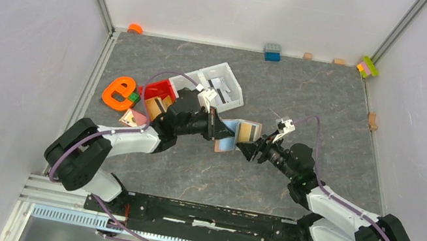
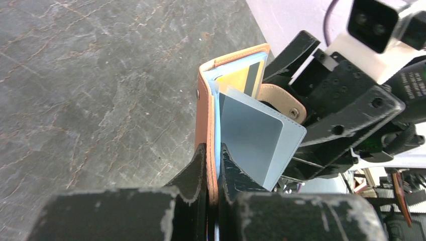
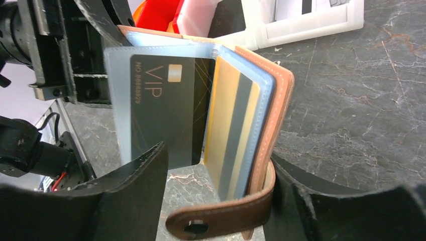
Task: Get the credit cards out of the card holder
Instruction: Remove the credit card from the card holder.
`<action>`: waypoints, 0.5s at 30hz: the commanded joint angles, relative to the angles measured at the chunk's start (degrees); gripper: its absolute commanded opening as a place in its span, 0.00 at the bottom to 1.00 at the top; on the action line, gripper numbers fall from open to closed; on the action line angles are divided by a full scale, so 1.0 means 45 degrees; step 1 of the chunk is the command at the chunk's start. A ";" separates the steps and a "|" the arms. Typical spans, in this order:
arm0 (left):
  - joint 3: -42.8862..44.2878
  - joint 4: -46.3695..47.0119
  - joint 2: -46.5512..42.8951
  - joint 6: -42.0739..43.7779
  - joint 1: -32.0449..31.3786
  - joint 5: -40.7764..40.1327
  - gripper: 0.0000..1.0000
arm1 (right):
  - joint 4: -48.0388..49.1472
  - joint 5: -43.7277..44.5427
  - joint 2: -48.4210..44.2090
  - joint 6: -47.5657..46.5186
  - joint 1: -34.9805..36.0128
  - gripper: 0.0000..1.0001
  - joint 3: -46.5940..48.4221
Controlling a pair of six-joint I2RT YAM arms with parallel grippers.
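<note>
Your left gripper is clamped shut on the card holder cover, and your right gripper is wide open and empty with the credit cards straight ahead between its jaws; they look light, stiff and slick in floppy sleeves, so pinch a card edge, not the sleeve.

Bright, even light w/ soft shadows; wrist views sharp mid-frame, foreground slightly soft (mild edge distortion).
</note>
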 commanded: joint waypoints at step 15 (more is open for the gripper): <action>0.0551 0.0522 0.0170 -0.0527 0.0034 0.0492 0.61 | -0.0543 0.0806 -0.0133 -0.0219 -0.0031 0.12 0.0269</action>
